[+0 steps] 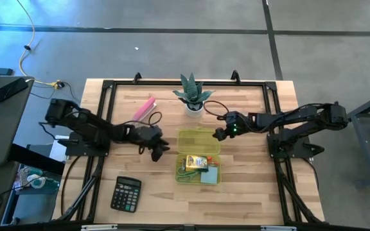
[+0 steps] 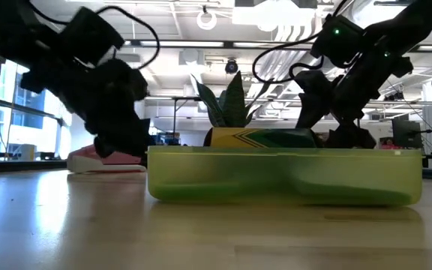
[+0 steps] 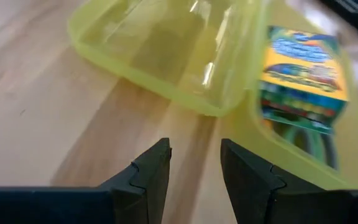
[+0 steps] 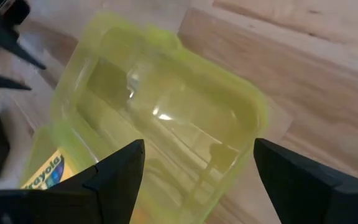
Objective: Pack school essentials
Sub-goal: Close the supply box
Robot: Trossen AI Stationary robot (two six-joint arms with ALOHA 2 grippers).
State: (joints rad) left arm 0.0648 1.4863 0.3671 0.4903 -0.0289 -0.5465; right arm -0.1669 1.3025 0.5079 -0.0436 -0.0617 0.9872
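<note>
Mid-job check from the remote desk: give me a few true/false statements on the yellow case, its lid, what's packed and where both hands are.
1. The yellow case lies open, its lid flat on the table on the plant's side. True.
2. A crayon box lies inside the case. True.
3. The black calculator is packed in the case. False: it lies on the table, apart from the case, on the left arm's side.
4. The left hand grips the lid. False: its fingers are open and empty, beside the case.
5. The right hand is open at the lid's edge, holding nothing. True.
6. The pink bar lies in the lid. False: it lies on the table next to the potted plant.
</note>
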